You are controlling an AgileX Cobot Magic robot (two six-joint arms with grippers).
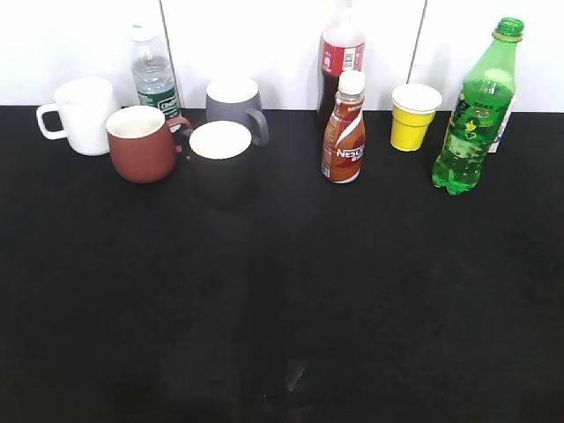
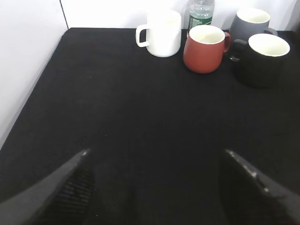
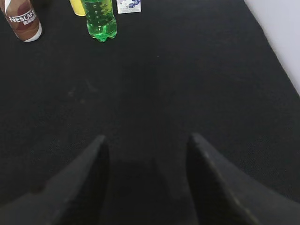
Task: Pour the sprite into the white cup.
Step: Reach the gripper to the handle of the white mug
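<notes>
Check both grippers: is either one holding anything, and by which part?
Nothing is held. The left gripper and right gripper are both open over bare table; the sprite stands untouched.

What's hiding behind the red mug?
Behind the red mug stands a small clear water bottle, its lower part covered by the mug. The white cup sits beside it. Anything lower behind stays hidden.
</notes>
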